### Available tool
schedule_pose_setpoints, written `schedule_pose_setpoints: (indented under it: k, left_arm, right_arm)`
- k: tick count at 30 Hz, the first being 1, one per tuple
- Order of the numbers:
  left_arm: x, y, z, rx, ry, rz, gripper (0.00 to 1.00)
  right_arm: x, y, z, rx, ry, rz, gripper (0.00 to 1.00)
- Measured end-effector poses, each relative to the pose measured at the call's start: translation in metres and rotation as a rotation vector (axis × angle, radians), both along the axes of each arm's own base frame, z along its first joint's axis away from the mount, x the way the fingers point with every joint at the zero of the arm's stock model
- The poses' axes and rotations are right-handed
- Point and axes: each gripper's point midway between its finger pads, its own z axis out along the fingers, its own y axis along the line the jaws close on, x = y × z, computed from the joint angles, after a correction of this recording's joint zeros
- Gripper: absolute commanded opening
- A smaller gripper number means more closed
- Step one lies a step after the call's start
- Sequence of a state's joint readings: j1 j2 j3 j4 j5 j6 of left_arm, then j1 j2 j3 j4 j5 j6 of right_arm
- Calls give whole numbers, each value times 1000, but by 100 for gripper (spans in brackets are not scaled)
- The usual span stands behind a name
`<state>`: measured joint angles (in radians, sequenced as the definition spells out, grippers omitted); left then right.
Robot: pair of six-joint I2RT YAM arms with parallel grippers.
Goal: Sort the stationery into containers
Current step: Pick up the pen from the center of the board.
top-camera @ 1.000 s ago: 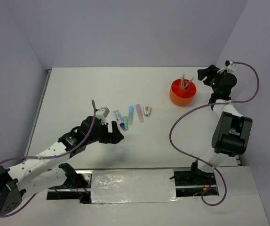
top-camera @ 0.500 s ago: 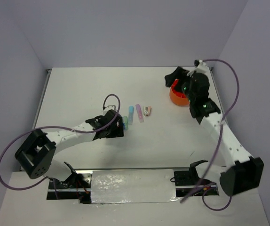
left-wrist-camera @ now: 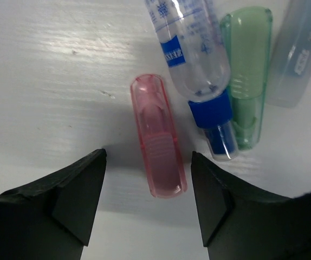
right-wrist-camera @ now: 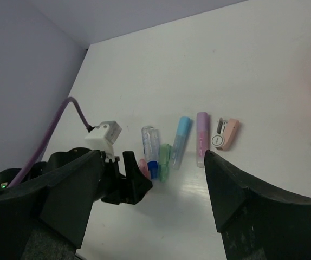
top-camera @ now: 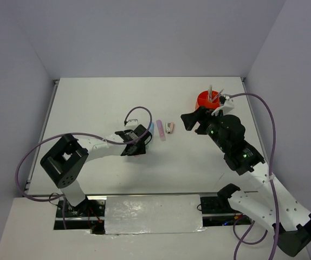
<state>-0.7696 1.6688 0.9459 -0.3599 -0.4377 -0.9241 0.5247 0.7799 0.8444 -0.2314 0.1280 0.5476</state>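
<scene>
My top view looks down over the whole desk [top-camera: 90, 103]. The left wrist camera sits close above the pink marker [left-wrist-camera: 160, 146]; the right wrist camera, farther back, shares it.

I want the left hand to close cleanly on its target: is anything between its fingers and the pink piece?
Nothing visible does. The pink piece lies between the fingers of the open left hand, with bare table on either side. The blue-capped bottle lies close beside it, its cap end near one finger, so closing might nudge it.
</scene>
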Motion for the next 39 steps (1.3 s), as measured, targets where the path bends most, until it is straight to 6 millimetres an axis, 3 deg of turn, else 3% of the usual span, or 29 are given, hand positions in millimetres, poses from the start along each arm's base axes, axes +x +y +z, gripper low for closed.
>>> schedule_pose_setpoints:
  k: [5,7,8,11,12,18,23,24,31,34,39]
  left_arm:
    - [3,4,-4,29,-6,22,65]
    - [4,6,-5,25,-17,35,52]
    - [3,7,-5,20,-24,37,38]
    - [-1,9,-4,-10,-46,37,26]
    - [-3,9,-5,-25,-52,33,22]
    - [-22,10,-1,-151,-85,-2,0]
    - [-55,22,10,-223,-102,-58,3]
    - [-60,23,16,-244,-125,-78,3]
    - [-61,9,71,-404,-332,-205,0]
    - [-64,5,81,-442,-377,-252,0]
    - [-69,2,101,-486,-447,-311,0]
  right_arm:
    - [-11,3,7,17,-15,25,82]
    - [-14,4,11,27,-24,36,82]
    - [-16,5,12,30,-28,42,82]
    - [-20,8,14,35,-35,62,84]
    - [-21,11,15,36,-35,74,99]
    - [-15,39,-1,25,-6,180,100]
    - [-7,75,-46,23,95,281,100]
    - [-6,90,-62,14,138,314,100]
    - [-27,175,-139,-42,357,452,97]
    - [-38,204,-148,-40,394,479,89]
    - [-46,239,-142,-9,392,504,73]
